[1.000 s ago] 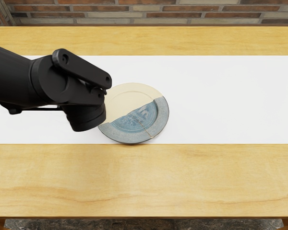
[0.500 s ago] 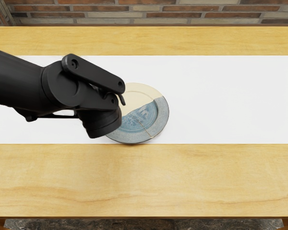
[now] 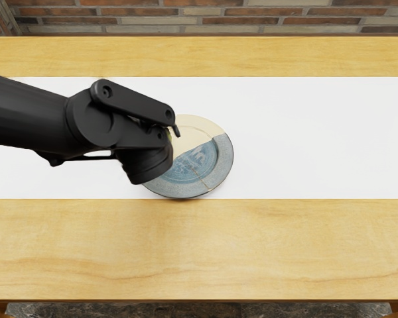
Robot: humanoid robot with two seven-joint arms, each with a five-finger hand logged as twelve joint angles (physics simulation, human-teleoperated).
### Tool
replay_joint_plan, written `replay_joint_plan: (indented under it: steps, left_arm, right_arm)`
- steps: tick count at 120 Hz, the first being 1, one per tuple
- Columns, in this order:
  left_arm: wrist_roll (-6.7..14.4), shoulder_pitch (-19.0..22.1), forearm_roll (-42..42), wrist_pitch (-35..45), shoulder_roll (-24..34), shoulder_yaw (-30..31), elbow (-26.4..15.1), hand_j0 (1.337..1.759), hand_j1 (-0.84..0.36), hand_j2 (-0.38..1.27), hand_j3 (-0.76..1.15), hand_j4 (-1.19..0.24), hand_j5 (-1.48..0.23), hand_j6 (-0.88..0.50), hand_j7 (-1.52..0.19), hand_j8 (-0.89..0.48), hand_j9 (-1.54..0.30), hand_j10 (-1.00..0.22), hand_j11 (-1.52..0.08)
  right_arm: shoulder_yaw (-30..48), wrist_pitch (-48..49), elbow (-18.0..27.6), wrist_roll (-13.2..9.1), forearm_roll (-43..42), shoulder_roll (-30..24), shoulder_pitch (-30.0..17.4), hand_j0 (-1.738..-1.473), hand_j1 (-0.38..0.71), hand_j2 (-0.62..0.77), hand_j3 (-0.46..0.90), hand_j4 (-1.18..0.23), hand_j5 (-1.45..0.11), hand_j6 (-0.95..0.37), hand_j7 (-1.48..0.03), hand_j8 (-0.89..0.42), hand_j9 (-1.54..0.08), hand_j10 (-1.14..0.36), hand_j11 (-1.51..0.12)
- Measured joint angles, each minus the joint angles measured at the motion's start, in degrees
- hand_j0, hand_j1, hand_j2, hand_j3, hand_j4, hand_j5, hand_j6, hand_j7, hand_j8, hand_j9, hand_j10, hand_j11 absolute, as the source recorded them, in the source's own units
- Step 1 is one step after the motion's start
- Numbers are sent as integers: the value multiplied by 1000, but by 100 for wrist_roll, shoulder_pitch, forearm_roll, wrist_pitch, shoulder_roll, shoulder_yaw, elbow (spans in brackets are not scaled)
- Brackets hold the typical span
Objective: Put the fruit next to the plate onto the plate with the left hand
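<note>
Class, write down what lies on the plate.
On the plate, the right part shows only cream and blue glaze. The left hand covers its left part, so any fruit there is hidden.

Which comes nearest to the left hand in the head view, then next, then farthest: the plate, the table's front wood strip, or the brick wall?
1. plate, partly under the left hand, on its right.
2. front wood strip, toward the camera.
3. brick wall, at the far back.
</note>
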Motion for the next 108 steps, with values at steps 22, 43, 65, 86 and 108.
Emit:
replay_joint_plan:
  steps: [22, 43, 65, 86, 108]
  left_arm:
    - [-1, 299, 341, 0, 0, -172, 210, 1654, -338, 217, 0, -655, -922, -516, -893, -376, -904, -533, -898]
    - [-3, 489, 547, 0, 0, -234, 286, 1654, -321, 186, 0, -650, -913, -529, -886, -389, -899, -545, -892]
    - [-9, 613, 680, 4, 0, -251, 301, 1654, -306, 147, 0, -624, -863, -549, -847, -410, -855, -562, -850]
    - [-8, 627, 711, 8, 0, -266, 304, 1656, -297, 149, 0, -582, -791, -551, -782, -439, -784, -586, -781]
    - [-8, 635, 720, 11, 0, -298, 374, 1657, -192, 107, 0, -469, -624, -456, -621, -408, -621, -481, -620]
  right_arm:
    - [0, 1, 0, 0, 0, 0, 0, -1658, -303, -7, 0, -39, -50, -39, -50, -39, -50, -39, -50]
    - [0, 2, 0, 0, 0, 0, 0, -1658, -303, -7, 0, -39, -50, -39, -50, -39, -50, -39, -50]
    - [0, 2, 0, 0, 0, 0, 0, -1658, -303, -7, 0, -39, -50, -39, -50, -39, -50, -39, -50]
    - [0, 1, 0, 0, 0, 0, 0, -1658, -303, -7, 0, -39, -50, -39, -50, -39, -50, -39, -50]
    - [0, 0, 0, 0, 0, 0, 0, -1658, -303, -7, 0, -39, -50, -39, -50, -39, -50, -39, -50]
